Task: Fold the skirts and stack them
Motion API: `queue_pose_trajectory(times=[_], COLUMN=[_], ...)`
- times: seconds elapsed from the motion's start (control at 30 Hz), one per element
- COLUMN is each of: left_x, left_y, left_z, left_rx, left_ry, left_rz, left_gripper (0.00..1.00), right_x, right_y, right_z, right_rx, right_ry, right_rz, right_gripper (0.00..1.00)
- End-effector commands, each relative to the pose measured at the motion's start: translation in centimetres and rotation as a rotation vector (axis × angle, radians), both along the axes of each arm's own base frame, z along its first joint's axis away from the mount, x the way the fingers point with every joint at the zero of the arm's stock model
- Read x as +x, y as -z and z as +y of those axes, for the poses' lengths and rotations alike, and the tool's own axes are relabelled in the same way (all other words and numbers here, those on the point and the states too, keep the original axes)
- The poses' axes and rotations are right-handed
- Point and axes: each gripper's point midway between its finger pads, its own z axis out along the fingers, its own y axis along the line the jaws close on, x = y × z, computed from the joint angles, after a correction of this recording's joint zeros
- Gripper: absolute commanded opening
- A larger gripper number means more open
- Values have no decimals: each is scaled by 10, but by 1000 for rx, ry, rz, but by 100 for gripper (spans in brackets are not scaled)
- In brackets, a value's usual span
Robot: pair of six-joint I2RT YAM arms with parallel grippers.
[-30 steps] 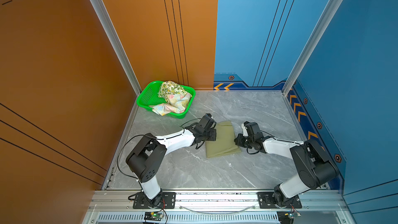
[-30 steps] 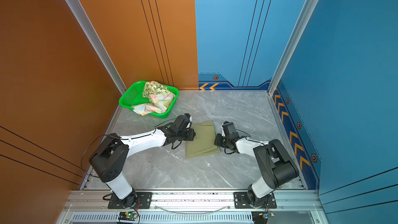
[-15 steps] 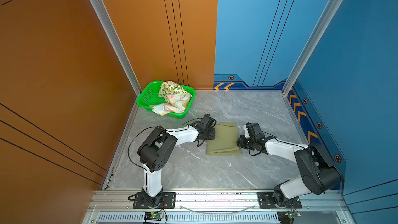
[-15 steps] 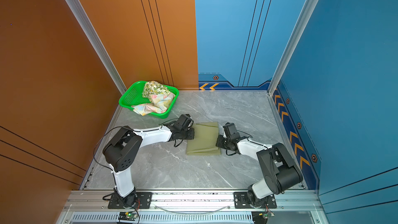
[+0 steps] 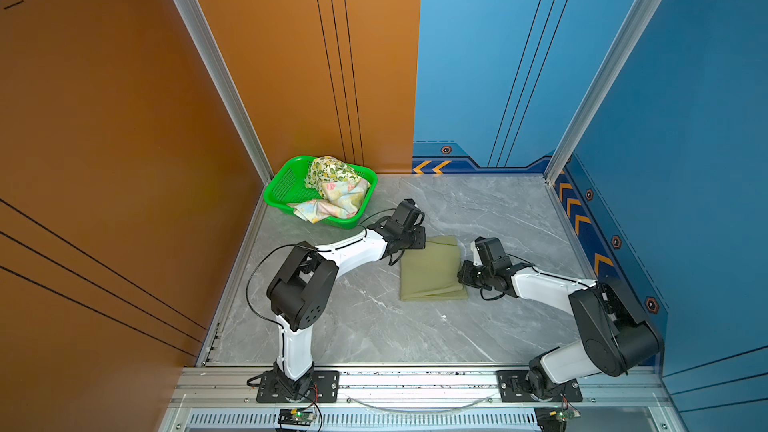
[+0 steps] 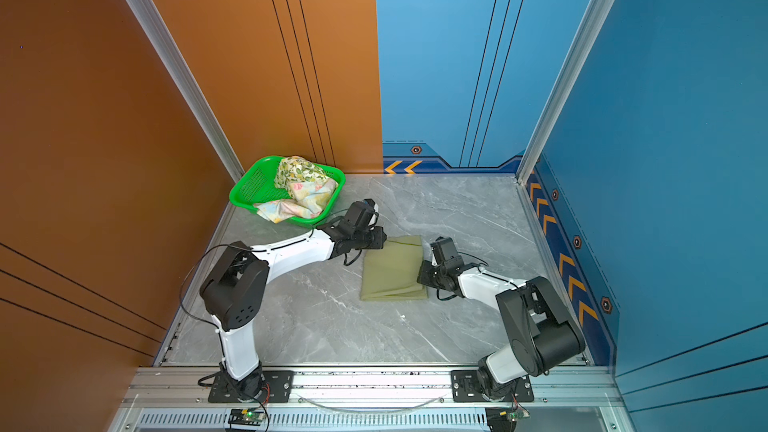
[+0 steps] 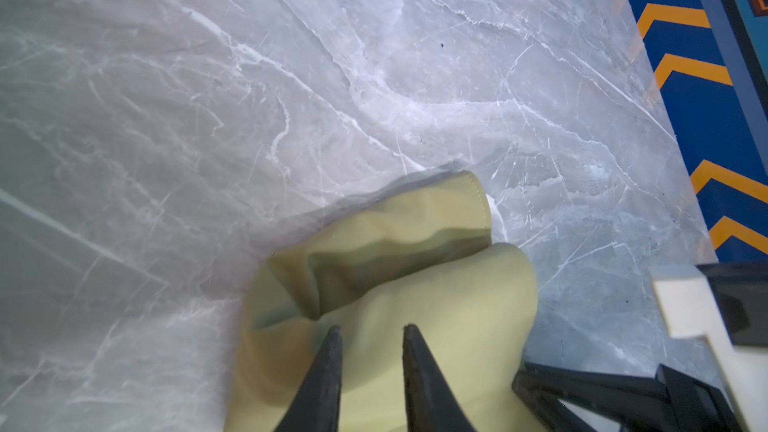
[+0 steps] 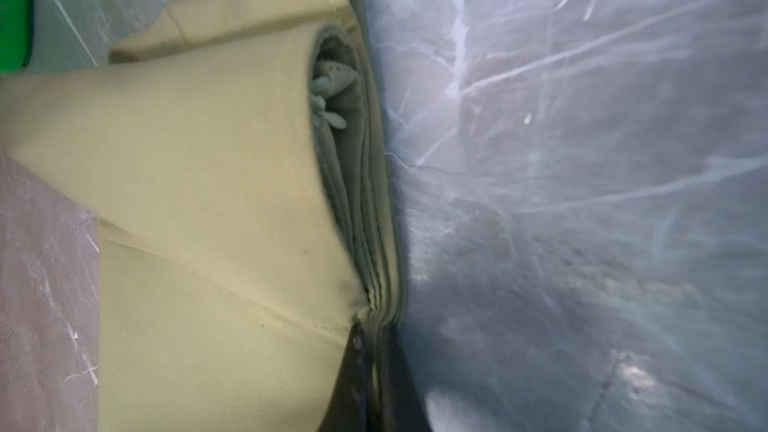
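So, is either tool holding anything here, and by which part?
The right tool is shut on the plain olive-green cloth skirt, pinching its layered edge. The left tool hovers above the far left corner, part open; it holds nothing.

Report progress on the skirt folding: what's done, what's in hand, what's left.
Done: the olive skirt lies folded into a rectangle on the table. In hand: the right gripper pinches its layered edge; the left gripper is above the far corner, fingers apart, holding nothing. Left: the flowered skirt and lemon skirt lie crumpled in the green basket, unfolded, and nothing is stacked yet.
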Motion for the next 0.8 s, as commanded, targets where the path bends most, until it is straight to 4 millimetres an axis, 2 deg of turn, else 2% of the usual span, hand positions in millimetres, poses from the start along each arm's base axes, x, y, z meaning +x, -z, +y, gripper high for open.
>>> queue_pose_trajectory(times=[0.0, 0.17, 0.33, 0.47, 0.57, 0.67, 0.77], left_x=[-4, 3, 13, 21, 23, 15, -2], left_y=[38, 65, 69, 53, 30, 5, -13], left_z=[-2, 10, 26, 36, 37, 34, 31], left_rx=[60, 96, 120, 113, 81, 53, 36], left_ry=[36, 15, -12, -31, -33, -27, -14], left_rz=[66, 94, 88, 67, 36, -1, -31], left_gripper=[27, 26, 26, 29, 40, 50, 57], right_x=[-17, -16, -14, -13, -12, -11, -11], right_y=[13, 11, 12, 11, 12, 14, 17], right_z=[-16, -18, -18, -17, -16, -16, -17], right_rx=[-76, -78, -79, -78, -77, -77, -66], right_ry=[19, 21, 22, 23, 22, 25, 39], right_rz=[74, 73, 79, 78, 83, 88, 98], right_gripper=[0, 0, 0, 0, 0, 0, 0])
